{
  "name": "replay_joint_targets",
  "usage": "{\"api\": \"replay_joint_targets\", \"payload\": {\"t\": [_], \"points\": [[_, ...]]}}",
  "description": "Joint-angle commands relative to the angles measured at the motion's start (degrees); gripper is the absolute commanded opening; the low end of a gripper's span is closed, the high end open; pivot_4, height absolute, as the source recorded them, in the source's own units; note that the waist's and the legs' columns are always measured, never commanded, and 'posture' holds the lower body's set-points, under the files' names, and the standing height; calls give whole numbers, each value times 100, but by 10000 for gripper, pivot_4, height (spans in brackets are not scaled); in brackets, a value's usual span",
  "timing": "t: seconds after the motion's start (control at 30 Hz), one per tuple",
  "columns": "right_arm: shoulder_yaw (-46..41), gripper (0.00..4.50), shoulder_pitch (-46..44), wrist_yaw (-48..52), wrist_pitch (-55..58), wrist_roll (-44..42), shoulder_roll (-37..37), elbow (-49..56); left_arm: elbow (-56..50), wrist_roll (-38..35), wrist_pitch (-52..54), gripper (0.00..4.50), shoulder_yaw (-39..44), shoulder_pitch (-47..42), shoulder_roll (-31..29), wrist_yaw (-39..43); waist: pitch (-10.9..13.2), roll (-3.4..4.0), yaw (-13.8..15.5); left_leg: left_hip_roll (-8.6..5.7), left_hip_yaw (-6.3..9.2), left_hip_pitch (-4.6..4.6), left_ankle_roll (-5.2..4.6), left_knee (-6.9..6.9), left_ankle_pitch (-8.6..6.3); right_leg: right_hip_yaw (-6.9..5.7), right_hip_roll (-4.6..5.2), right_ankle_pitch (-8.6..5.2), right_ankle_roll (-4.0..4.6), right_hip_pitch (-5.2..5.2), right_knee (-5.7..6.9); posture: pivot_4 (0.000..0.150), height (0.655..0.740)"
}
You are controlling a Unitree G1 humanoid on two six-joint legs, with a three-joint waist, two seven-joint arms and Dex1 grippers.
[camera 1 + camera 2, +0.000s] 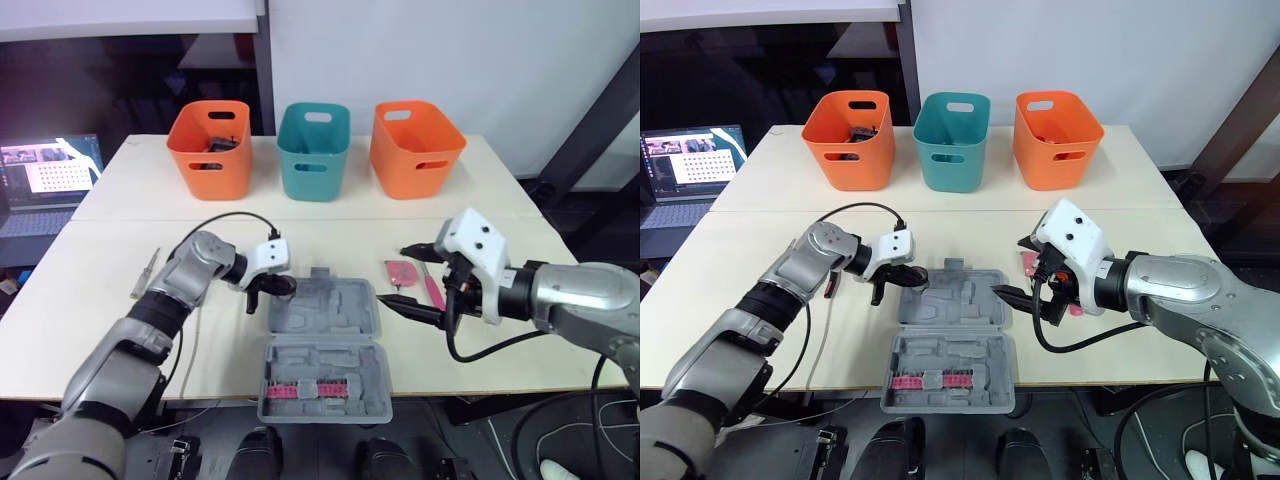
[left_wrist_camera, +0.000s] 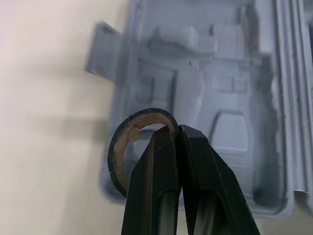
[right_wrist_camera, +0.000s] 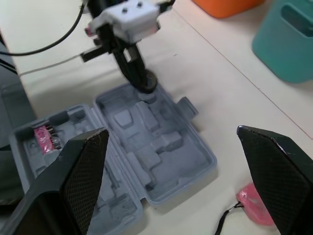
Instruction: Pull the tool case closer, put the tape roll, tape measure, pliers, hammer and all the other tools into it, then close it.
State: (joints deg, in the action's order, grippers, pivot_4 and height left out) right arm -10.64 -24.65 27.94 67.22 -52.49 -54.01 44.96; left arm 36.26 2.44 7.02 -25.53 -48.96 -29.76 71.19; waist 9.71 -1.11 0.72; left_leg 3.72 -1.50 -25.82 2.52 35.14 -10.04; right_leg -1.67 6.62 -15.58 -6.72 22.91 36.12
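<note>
Your left arm [image 1: 185, 270] and right arm [image 1: 585, 295] are silver-grey with black joints. Behind the black fingers of the left gripper [image 2: 178, 131] and right gripper [image 1: 393, 274] sits a white block trailing a looped black cable.

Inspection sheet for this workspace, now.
Surface: table, pale.
Job's things: case open near the front edge; tape roll held over its far left corner; tape measure and pink-handled tool lie right of the case; thin tool lies at the table's left.
Clutter: teal bin between left orange bin, with dark items inside, and right orange bin.
Pincers: left pincer shut on the tape roll; right pincer open near the tape measure.
Cables: black cable loops over the left arm; white cable on the table.
Surroundings: laptop, lit.
</note>
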Motion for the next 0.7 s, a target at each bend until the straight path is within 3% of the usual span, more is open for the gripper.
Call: {"api": "replay_joint_targets", "payload": {"t": [0.03, 0.7], "points": [[-206, 45000, -142, -114, -27, -44, -61, 33, 331, 175, -380, 205, 65, -199, 82, 32, 0, 0, 1, 0, 0, 0, 0, 0, 0, 0, 0, 0, 0, 1, 0, 1500, 7400], [-181, 45000, -151, -185, -55, -77, -183, -19, 1571, 705, -1263, 205, 219, -603, 348, -340, 0, 0, -2, 1, 2, -1, -1, 1, 0, 0, -3, 2, -4, 2, 6, 1500, 7400]]}}
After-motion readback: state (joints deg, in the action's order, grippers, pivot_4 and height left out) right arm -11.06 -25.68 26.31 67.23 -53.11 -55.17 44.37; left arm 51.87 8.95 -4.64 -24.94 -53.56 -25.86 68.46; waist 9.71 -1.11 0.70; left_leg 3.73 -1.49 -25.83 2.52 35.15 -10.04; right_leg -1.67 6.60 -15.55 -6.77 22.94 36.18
